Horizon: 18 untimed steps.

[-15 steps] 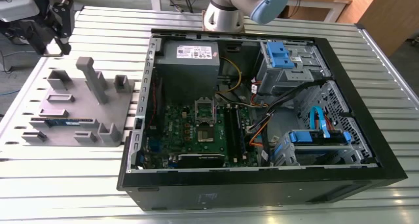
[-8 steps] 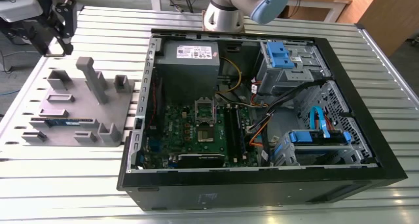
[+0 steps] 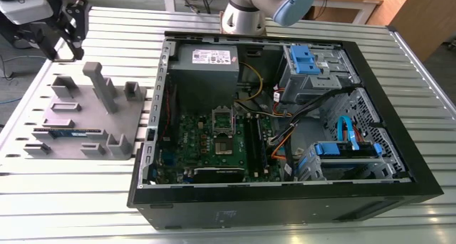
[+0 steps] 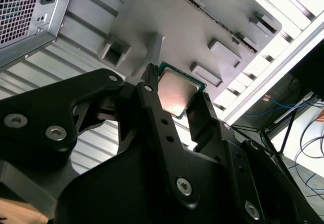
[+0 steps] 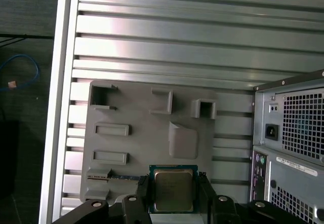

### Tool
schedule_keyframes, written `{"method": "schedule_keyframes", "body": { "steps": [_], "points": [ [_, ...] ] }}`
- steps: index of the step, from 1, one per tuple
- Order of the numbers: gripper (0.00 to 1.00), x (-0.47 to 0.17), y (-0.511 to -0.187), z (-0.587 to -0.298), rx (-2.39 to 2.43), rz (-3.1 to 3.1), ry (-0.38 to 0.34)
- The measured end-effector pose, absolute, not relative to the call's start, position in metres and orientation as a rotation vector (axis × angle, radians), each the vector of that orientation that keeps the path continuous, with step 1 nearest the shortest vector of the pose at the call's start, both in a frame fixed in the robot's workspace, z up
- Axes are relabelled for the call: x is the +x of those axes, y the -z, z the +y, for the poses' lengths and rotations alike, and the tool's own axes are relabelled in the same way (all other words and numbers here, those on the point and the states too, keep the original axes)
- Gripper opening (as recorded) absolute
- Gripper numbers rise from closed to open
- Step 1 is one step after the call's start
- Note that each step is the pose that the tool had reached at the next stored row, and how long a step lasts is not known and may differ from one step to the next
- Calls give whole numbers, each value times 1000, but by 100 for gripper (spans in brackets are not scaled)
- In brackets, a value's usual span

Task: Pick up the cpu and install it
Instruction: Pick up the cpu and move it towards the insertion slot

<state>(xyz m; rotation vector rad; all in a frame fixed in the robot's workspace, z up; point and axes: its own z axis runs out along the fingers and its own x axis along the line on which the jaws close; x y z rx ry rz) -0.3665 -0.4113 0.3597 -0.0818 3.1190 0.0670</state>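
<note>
Clearly, the fingers are closed on the cpu, above the grey holder.

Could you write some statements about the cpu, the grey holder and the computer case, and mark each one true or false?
1. The gripper grips the cpu between its fingers. True.
2. The computer case is closed. False: it is open, and the motherboard shows.
3. A memory stick lies on the grey holder. True.
4. The cpu sits in the socket. False: the gripper holds it, outside the computer case.
</note>
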Motion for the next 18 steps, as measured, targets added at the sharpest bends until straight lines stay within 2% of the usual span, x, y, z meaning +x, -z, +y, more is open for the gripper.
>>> {"method": "schedule_keyframes", "body": {
  "steps": [18],
  "points": [
    [47,-363,-361,-411,-82,3119,-67]
  ]
}}
